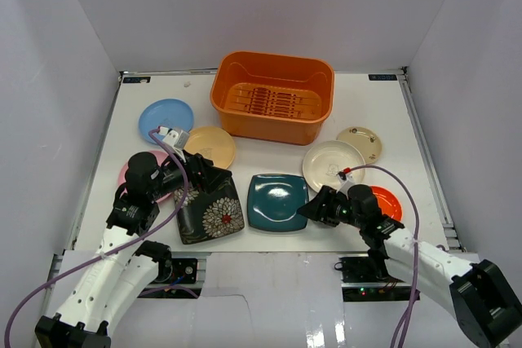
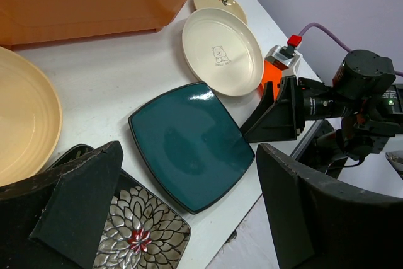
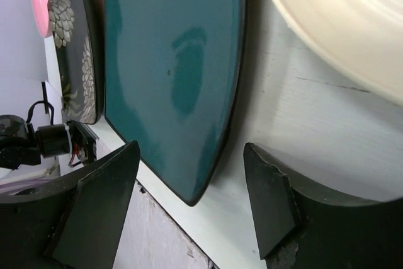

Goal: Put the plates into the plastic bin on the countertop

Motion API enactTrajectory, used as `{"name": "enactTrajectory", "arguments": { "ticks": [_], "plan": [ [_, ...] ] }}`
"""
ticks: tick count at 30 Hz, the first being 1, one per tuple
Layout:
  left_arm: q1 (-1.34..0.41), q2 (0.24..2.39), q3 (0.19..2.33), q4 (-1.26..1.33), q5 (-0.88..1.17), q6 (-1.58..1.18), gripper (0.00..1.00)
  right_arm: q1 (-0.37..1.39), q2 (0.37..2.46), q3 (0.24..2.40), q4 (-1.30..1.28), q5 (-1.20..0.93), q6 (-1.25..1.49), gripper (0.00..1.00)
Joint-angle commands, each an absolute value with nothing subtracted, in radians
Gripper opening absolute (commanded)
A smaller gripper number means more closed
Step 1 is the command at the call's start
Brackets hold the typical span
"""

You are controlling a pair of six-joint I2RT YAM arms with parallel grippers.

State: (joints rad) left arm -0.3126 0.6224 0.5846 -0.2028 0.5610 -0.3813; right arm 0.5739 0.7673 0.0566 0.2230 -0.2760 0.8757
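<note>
The orange plastic bin (image 1: 273, 95) stands empty at the back of the white countertop (image 1: 371, 103). Around it lie a blue plate (image 1: 165, 118), pale yellow plate (image 1: 210, 146), pink plate (image 1: 129, 175) partly under my left arm, flowered black square plate (image 1: 210, 213), teal square plate (image 1: 277, 200), cream plate (image 1: 333, 165), tan plate (image 1: 360, 143) and orange plate (image 1: 387, 201). My left gripper (image 1: 208, 181) is open above the flowered plate (image 2: 138, 231). My right gripper (image 1: 314, 208) is open, and the teal plate's (image 3: 170, 61) near right corner lies between its fingers (image 3: 101, 200).
White walls enclose the back and both sides. Metal rails (image 1: 424, 152) edge the countertop. The teal plate's corner sits close to the countertop's front edge (image 3: 189, 231). The cream plate (image 3: 340, 23) lies just right of the teal one.
</note>
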Motion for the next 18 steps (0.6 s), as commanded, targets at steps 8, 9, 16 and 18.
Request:
{"name": "enactTrajectory", "arguments": {
  "ticks": [8,9,16,18],
  "plan": [
    [-0.318,0.626,0.617,-0.204,0.565,-0.37,0.98,0.68,0.948,0.023,0.497,-0.181,0.971,0.59],
    [-0.318,0.626,0.618,-0.203,0.565,-0.368,0.98,0.683,0.951,0.018,0.502,-0.167,0.986,0.51],
    [-0.318,0.627,0.62,-0.204,0.549,-0.368,0.98,0.684,0.934,0.006,0.52,-0.101,1.02,0.18],
    [-0.318,0.626,0.62,-0.203,0.545,-0.368,0.98,0.686,0.925,0.006,0.514,-0.1,1.02,0.08]
  ]
}}
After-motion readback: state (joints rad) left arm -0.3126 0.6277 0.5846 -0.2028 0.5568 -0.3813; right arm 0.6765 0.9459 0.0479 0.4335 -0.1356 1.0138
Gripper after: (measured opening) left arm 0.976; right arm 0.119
